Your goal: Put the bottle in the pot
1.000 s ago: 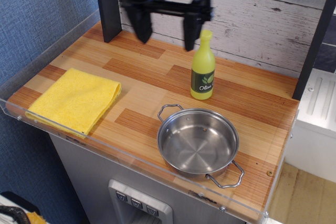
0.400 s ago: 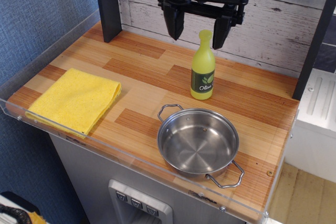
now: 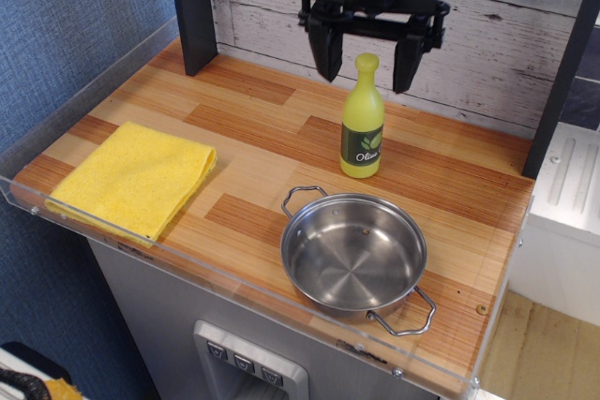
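Small yellow-green plastic bottle (image 3: 363, 121) with rounded yellow cap stands upright on the wooden plank table (image 3: 262, 152), just behind the shallow round stainless-steel pot (image 3: 353, 252), apart from it. Black gripper (image 3: 367, 65) hangs above the cap, fingers spread wide either side, holding nothing. Folded yellow cloth (image 3: 134, 177) lies at left.

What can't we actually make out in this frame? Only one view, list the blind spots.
- Arm above the gripper: cut off by the top edge.
- Height of the open jaws relative to the bottle: a single view gives no depth; whether they straddle the cap or sit behind it is unclear.
- Bottle label: small print under "Olive" too small to read.
- Pot: near inner wall hidden by its own rim.
- Cloth: underside hidden by its fold.
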`<state>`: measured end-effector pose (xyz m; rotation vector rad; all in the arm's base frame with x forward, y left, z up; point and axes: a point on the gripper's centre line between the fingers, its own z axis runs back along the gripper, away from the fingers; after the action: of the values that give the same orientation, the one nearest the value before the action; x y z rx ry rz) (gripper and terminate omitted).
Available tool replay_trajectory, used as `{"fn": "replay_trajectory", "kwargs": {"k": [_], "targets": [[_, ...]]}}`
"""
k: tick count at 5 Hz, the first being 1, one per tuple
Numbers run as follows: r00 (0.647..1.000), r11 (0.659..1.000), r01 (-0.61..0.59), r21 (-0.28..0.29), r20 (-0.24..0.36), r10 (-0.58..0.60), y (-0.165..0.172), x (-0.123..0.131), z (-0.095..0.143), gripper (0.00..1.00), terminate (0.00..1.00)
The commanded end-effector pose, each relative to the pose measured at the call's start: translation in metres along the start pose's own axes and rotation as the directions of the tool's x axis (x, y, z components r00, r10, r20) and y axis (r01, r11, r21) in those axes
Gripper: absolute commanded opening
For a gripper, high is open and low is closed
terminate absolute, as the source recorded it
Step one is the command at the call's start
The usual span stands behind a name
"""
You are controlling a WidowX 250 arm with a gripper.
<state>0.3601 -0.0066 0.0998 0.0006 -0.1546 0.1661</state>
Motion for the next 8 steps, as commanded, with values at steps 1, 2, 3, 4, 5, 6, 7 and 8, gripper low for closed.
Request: {"fn": "replay_trajectory", "kwargs": {"k": [1,2,3,4,5,6,7,8], "targets": [[0.999,1.000,-0.015,0.008,0.035,0.015,0.002,0.001,0.013,0.00,0.00],[1.000,1.000,-0.016,0.007,0.027,0.016,0.002,0.001,0.014,0.00,0.00],[0.998,0.999,-0.052,0.011,0.027,0.051,0.007,-0.004,0.026,0.00,0.00],[0.993,0.992,-0.113,0.049,0.046,0.111,0.014,-0.017,0.046,0.00,0.00],[0.988,0.987,-0.149,0.061,0.059,0.145,0.020,-0.034,0.054,0.00,0.00],[0.982,0.982,-0.181,0.061,0.068,0.177,0.016,-0.056,0.068,0.00,0.00],[0.985,0.986,-0.164,0.030,0.062,0.162,0.005,-0.075,0.070,0.00,0.00],[0.990,0.990,-0.134,0.040,0.058,0.132,-0.007,-0.087,0.071,0.00,0.00]]}}
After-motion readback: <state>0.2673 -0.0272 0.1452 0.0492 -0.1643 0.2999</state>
